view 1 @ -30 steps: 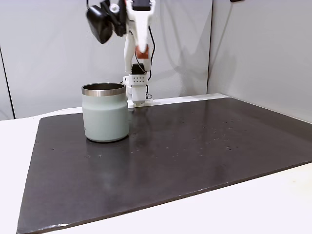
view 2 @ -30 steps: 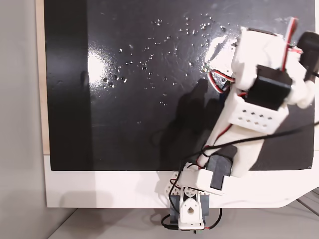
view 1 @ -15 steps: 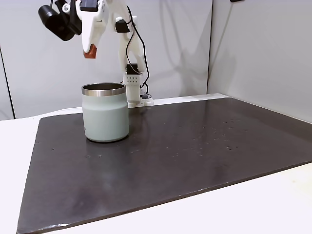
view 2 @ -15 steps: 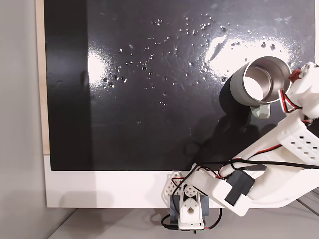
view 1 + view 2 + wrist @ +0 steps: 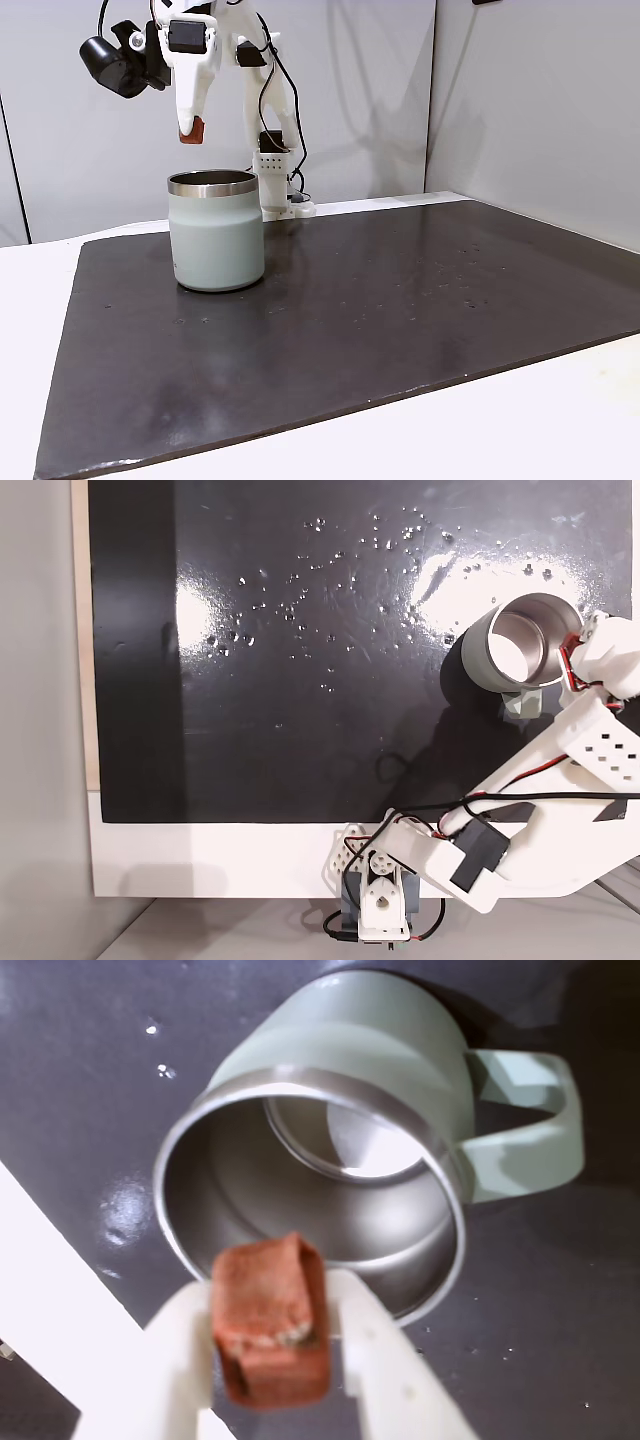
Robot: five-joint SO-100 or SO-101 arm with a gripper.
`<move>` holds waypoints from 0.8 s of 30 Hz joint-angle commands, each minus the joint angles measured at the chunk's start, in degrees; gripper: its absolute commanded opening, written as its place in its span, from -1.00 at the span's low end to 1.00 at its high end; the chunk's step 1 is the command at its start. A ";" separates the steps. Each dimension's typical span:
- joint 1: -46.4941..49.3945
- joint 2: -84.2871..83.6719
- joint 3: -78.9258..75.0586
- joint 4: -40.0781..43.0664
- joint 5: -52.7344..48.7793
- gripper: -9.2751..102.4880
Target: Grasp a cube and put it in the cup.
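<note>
Compared with half a second ago, the arm (image 5: 215, 40) has dropped lower and edged toward the cup (image 5: 216, 232), so the cube (image 5: 189, 131) now hangs closer above the steel rim at the upper left of a fixed view; a second ago the arm was raised near its base, right of the cup. In the wrist view the pincer (image 5: 275, 1345) sits at the lower centre, its two white fingers (image 5: 375, 1355) closed on the terracotta cube (image 5: 268, 1318), which is clamped between them just over the near rim of the open cup (image 5: 340, 1090). The cup stands upright on the dark mat (image 5: 400, 300) covering the desk (image 5: 30, 290), its handle (image 5: 525, 1125) pointing to the right of that frame. From above, in a fixed view, the forearm (image 5: 590, 745) reaches up the right edge to the cup (image 5: 520, 645), elbow folded back toward the base (image 5: 380, 905) at the bottom centre.
</note>
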 commanded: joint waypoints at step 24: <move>-1.67 1.58 0.62 0.09 -1.93 -0.41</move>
